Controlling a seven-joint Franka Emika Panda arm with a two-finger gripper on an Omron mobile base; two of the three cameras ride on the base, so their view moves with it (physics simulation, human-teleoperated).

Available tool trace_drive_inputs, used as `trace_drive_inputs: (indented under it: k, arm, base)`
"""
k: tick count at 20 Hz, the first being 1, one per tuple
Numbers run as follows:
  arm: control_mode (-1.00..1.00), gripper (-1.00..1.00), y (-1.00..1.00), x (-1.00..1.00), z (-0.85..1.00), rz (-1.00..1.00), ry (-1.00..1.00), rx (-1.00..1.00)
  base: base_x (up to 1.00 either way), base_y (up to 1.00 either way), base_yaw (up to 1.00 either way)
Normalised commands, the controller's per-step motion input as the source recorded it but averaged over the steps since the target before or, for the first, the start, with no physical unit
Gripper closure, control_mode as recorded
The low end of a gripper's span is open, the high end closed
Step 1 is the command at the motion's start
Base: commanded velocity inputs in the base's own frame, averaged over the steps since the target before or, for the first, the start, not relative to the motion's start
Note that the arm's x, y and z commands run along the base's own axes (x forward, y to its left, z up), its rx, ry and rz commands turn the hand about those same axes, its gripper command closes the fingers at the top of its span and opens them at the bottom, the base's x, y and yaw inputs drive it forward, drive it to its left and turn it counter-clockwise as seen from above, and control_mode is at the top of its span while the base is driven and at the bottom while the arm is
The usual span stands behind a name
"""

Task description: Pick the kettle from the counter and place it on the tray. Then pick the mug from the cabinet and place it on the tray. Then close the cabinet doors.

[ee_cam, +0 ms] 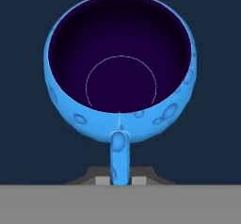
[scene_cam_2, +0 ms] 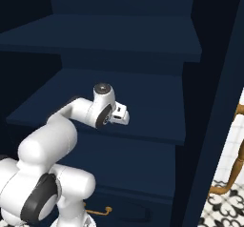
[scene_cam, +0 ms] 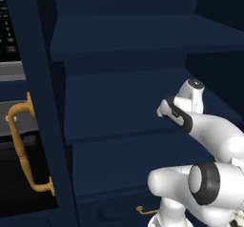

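Observation:
The bright blue mug [ee_cam: 120, 77] stands on a shelf of the open navy cabinet [scene_cam: 119, 102], seen from above with its dark inside facing the hand camera. Its handle [ee_cam: 119, 157] points toward the hand and sits between the two fingertips. My gripper [ee_cam: 120, 180] is shut on that handle. In the base views the white hand [scene_cam_2: 119, 115] reaches over the middle shelf [scene_cam_2: 143, 102] and hides the mug. The cabinet doors [scene_cam: 45, 107] stand open at both sides, each with a brass bar handle [scene_cam: 21, 145]. The kettle, tray and counter are out of view.
A higher shelf [scene_cam: 133, 35] overhangs the arm's wrist [scene_cam: 193, 90]. Below the shelves is a drawer with a brass pull [scene_cam_2: 97, 211]. The black oven [scene_cam: 9, 30] lies left of the left door. Patterned floor tiles [scene_cam_2: 221, 211] show past the right door [scene_cam_2: 214, 102].

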Motion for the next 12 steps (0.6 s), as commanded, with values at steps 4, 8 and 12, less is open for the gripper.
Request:
trace_drive_inputs:
  k: [4,8,12]
  arm:
    - [-1.00,1.00,0.00,-0.74,0.01,0.00,-0.10,0.01]
    - [-1.00,1.00,-0.04,-0.90,0.20,0.00,-0.09,0.03]
    - [-1.00,1.00,0.01,-0.57,0.80,0.00,-0.02,0.00]
  base:
    - [0.00,0.00,0.00]
    - [0.00,0.00,0.00]
    - [0.00,0.00,0.00]
